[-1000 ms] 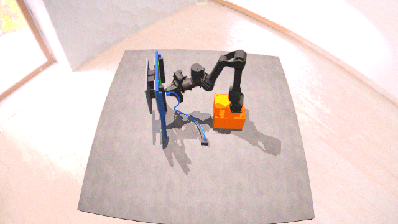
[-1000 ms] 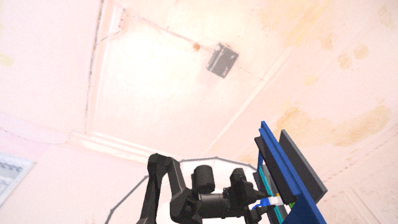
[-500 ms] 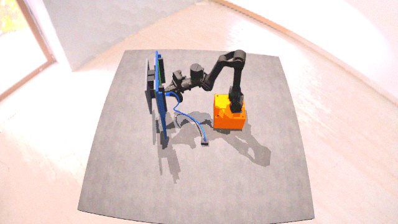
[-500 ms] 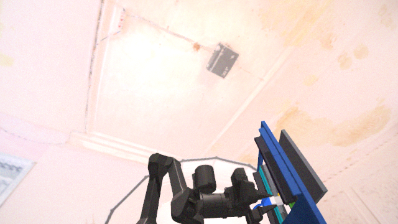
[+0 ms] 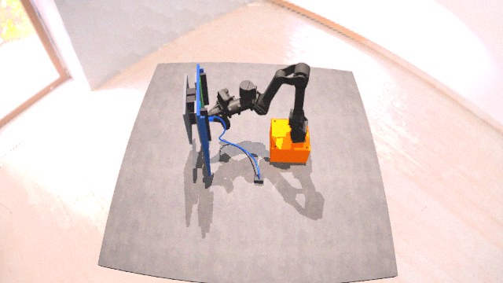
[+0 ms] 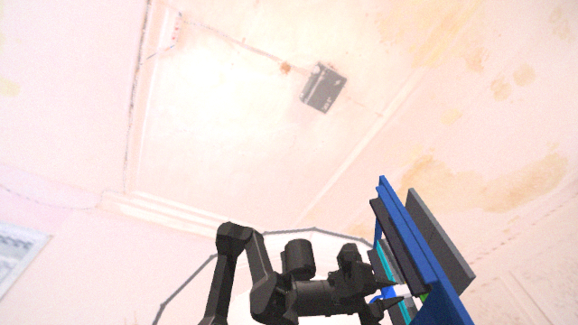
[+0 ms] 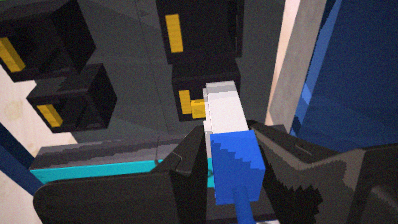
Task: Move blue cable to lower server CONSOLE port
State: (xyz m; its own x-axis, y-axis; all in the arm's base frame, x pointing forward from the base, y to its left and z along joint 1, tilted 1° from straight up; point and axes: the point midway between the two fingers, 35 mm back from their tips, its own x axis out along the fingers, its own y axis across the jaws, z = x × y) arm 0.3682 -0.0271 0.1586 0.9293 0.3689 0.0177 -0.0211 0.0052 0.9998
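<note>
Blue-booted plug pinched in front of a port
With the port as landmark: the plug stands before it, its pale nose overlapping the opening in the close view; whether any of it is inside, I cannot tell. The hand is closed on the plug from both sides, probably to keep it straight and its tab squeezed. The blue cable trails away from the port to a small dark block on the surface, leaving slack that likely lets the plug travel.

A room with pinkish, stained plaster overhead.
</note>
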